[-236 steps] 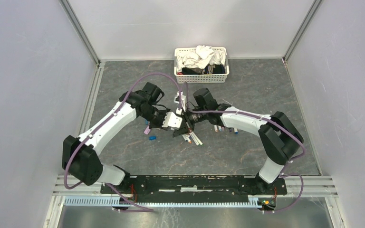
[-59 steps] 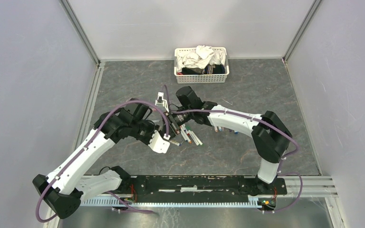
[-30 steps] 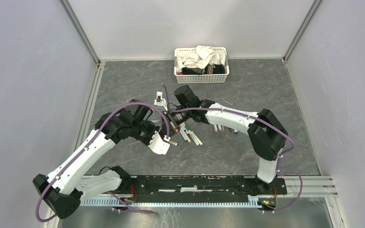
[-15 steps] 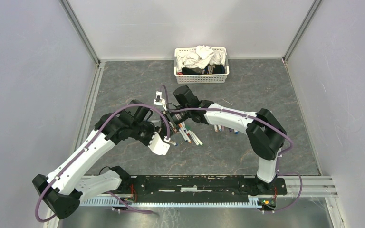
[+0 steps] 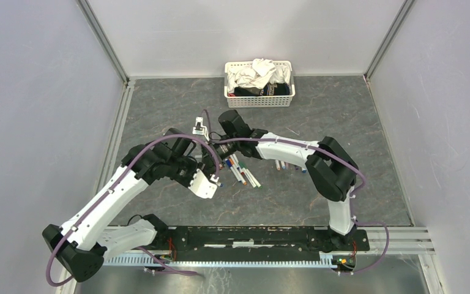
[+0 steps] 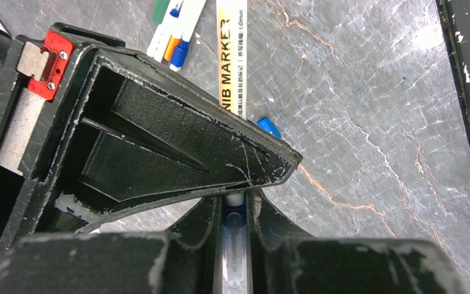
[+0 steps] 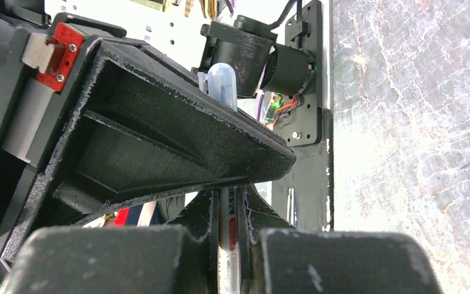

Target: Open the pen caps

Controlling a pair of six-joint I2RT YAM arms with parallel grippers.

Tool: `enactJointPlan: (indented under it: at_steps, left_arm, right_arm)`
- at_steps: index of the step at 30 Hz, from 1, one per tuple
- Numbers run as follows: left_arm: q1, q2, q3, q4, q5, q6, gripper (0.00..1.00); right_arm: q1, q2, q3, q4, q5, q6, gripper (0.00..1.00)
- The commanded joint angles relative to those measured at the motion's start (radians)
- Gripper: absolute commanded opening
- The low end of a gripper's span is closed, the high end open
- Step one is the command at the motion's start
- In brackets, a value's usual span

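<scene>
- At the left gripper: fingers pressed together on a slim pen, its barrel caught in the notch between them.
- At the right gripper: likewise pinching a red-labelled pen. Pale blue stub poking up behind the upper finger; cap or not, impossible to tell.
- From above, both grippers almost touching, over the middle of the table.
- The pen in the left gripper: a lettered marker, sticking out past the fingers, with a loose blue cap on the stone below.
- More pens in a loose bunch right of the grippers, and another row farther right.
- At the far edge, a white basket of cloths.
</scene>
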Motion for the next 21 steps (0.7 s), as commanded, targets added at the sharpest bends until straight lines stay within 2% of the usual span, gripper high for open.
enactJointPlan:
  at_steps: [1,3,4,5,6,7,8,9,10,11,13,16,21]
  left_arm:
    - [-0.025,0.030,0.019,0.064,0.098,0.049,0.02]
    - [-0.009,0.049,0.016,0.048,-0.067,0.101,0.02]
    - [0.092,0.046,0.007,0.048,-0.148,0.166,0.02]
    - [0.330,0.044,0.002,0.051,-0.116,0.326,0.02]
    - [0.665,0.061,0.007,0.030,-0.026,0.582,0.02]
    - [0.893,0.113,0.023,-0.045,0.048,0.821,0.02]
    - [0.952,0.156,0.072,-0.170,0.060,0.951,0.02]
    - [0.868,0.153,0.114,-0.224,0.094,0.881,0.02]
    - [0.707,0.109,0.093,-0.128,0.070,0.699,0.02]
    - [0.519,0.058,0.047,-0.034,0.009,0.550,0.02]
    - [0.329,0.010,0.021,-0.006,-0.051,0.424,0.02]
    - [0.184,0.027,0.058,-0.036,-0.100,0.306,0.02]
    - [0.085,0.016,0.069,-0.011,-0.109,0.186,0.03]
  right_arm:
    - [-0.002,0.051,0.095,-0.061,0.134,-0.068,0.00]
    - [-0.017,0.005,0.037,-0.364,0.157,-0.310,0.00]
    - [-0.014,-0.116,-0.157,-0.451,0.200,-0.419,0.00]
    - [-0.002,-0.277,-0.432,-0.359,0.229,-0.409,0.00]
    - [-0.002,-0.489,-0.795,-0.113,0.247,-0.223,0.00]
    - [-0.018,-0.623,-1.019,0.146,0.242,-0.040,0.00]
    - [-0.033,-0.682,-1.108,0.281,0.218,0.062,0.00]
    - [-0.030,-0.663,-1.022,0.161,0.190,-0.006,0.00]
    - [-0.024,-0.625,-0.898,-0.062,0.209,-0.179,0.00]
    - [-0.022,-0.595,-0.798,-0.188,0.228,-0.258,0.00]
    - [-0.022,-0.578,-0.754,-0.182,0.199,-0.246,0.00]
    - [-0.025,-0.550,-0.682,-0.249,0.197,-0.298,0.00]
    - [-0.027,-0.498,-0.596,-0.245,0.200,-0.306,0.00]
